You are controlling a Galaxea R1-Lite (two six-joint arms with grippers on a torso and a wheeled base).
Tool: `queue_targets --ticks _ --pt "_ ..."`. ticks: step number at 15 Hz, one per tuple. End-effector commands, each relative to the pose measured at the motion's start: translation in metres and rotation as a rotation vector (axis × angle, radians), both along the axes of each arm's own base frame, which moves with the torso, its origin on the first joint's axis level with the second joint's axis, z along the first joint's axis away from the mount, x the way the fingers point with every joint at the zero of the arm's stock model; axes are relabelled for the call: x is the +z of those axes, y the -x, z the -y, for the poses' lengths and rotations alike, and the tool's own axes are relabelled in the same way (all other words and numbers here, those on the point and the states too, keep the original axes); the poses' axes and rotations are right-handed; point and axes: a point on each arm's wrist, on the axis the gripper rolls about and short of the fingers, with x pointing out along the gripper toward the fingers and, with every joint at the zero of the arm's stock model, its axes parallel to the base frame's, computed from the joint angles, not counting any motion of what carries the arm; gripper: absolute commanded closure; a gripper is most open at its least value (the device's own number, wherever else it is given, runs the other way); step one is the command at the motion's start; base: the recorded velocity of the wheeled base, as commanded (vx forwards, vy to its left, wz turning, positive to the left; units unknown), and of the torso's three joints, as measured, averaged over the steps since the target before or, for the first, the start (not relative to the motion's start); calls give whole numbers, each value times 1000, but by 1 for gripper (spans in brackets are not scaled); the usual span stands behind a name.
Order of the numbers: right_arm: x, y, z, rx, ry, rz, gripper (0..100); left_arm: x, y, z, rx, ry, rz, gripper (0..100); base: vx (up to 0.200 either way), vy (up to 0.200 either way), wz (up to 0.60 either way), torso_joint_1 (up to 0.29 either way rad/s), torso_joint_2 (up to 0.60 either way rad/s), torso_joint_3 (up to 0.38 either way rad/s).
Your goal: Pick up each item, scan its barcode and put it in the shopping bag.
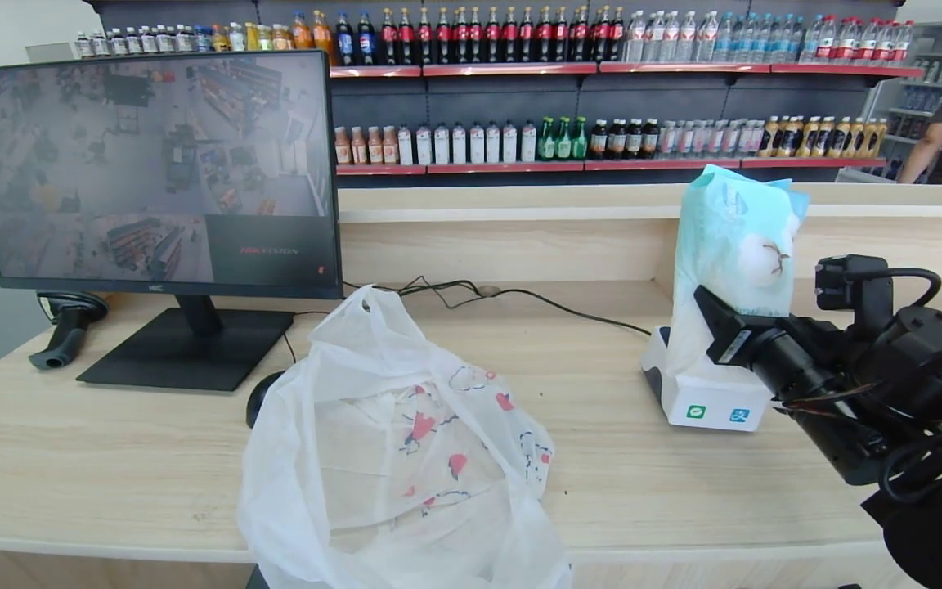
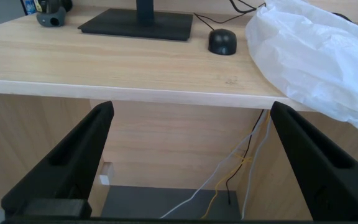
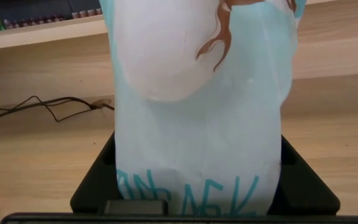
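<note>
One pack [image 1: 737,229], clamped in the right end effector [image 1: 720,323], needs its barcode facing the scanner [image 1: 712,405]; left end effector [image 2: 188,155] open.

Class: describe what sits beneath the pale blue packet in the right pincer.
A white scanner box on the counter; the packet and right pincer cover its top, so the window is hidden.
</note>
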Motion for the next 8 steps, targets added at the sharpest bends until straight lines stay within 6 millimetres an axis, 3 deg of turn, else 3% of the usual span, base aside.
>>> queue_targets --ticks 1,8 --pt "-2 -1 4 -11 -1 -8 100 0 0 0 0 0 0 0 0 0 0 0 0 0" --pt "-8 3 5 -10 -9 -37 100 0 0 0 0 0 0 0 0 0 0 0 0 0"
